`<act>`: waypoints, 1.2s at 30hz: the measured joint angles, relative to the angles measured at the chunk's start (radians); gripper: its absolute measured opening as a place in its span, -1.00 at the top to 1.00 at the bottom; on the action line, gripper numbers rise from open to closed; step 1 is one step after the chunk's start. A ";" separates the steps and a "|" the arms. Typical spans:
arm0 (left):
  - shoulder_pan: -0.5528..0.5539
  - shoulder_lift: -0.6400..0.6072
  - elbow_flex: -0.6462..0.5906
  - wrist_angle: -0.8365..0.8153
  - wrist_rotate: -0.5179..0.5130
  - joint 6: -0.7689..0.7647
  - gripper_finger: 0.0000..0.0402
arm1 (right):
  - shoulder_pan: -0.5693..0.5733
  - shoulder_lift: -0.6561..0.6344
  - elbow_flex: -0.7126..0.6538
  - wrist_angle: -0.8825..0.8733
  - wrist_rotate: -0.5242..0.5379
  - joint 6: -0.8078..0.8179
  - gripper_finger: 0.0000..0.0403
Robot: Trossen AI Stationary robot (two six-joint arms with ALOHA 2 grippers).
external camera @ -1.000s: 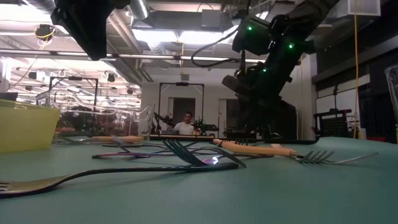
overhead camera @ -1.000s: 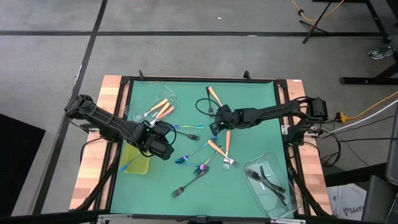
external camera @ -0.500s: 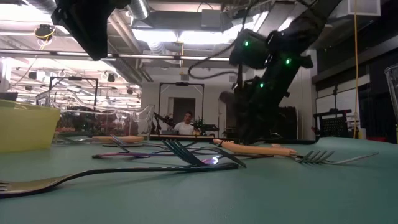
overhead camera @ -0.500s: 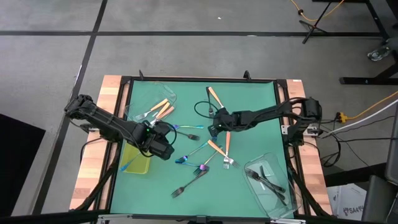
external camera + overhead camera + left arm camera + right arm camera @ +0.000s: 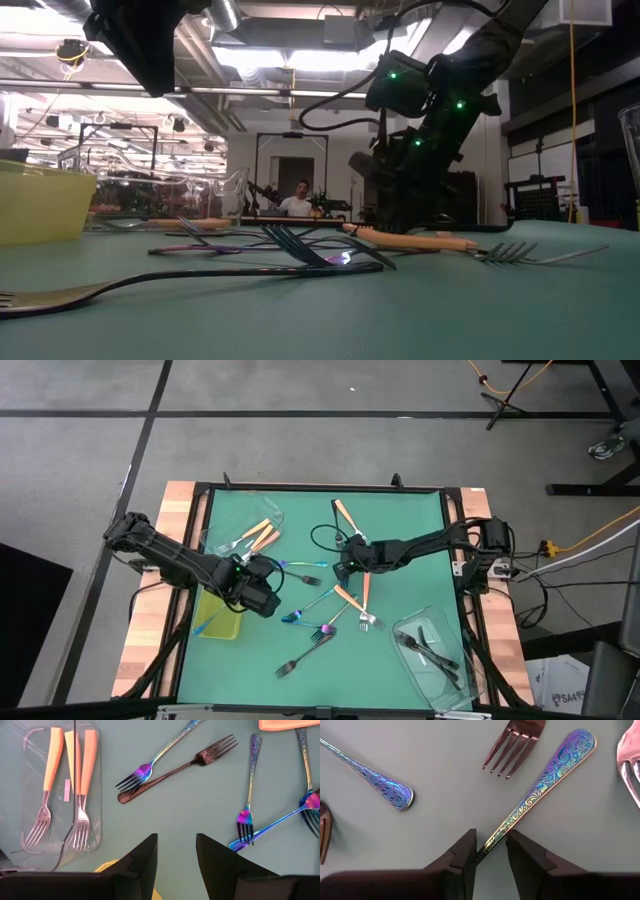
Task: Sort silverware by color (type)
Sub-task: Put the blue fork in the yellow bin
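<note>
Several slim forks lie flat in the middle of the green table (image 5: 400,520): iridescent ones (image 5: 318,600), orange-handled ones (image 5: 366,592) and a dark one (image 5: 305,653). My right gripper (image 5: 343,567) is low over the table's middle, also in the low view (image 5: 385,215). It is open, one finger on each side of the neck of an iridescent fork (image 5: 540,785), whose tines are hidden under the gripper. My left gripper (image 5: 262,585) is open and empty beside the yellow-green tray (image 5: 222,622).
A clear tub (image 5: 250,536) at the far left holds orange-handled forks. A clear tub (image 5: 437,650) at the near right holds dark forks. The tray holds an iridescent fork (image 5: 207,627). A brown fork's tines (image 5: 515,740) lie close ahead of my right gripper.
My right gripper has come down to the table over the forks in the middle. The forks lie as before.
</note>
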State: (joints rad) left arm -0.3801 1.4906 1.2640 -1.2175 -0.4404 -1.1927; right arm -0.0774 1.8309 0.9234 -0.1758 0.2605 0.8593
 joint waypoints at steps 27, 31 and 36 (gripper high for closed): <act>0.000 0.000 0.000 0.000 -0.004 0.000 0.36 | -0.002 0.003 -0.002 -0.001 -0.006 -0.113 0.99; 0.000 0.000 0.000 0.000 -0.004 0.000 0.36 | -0.001 0.003 -0.002 -0.001 -0.001 -0.138 0.99; 0.000 0.000 0.000 0.000 -0.004 0.000 0.36 | -0.001 0.003 -0.002 -0.003 -0.001 -0.177 0.99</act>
State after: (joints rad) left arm -0.3801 1.4906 1.2640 -1.2175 -0.4442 -1.1927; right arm -0.0788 1.8343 0.9211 -0.1784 0.2596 0.6822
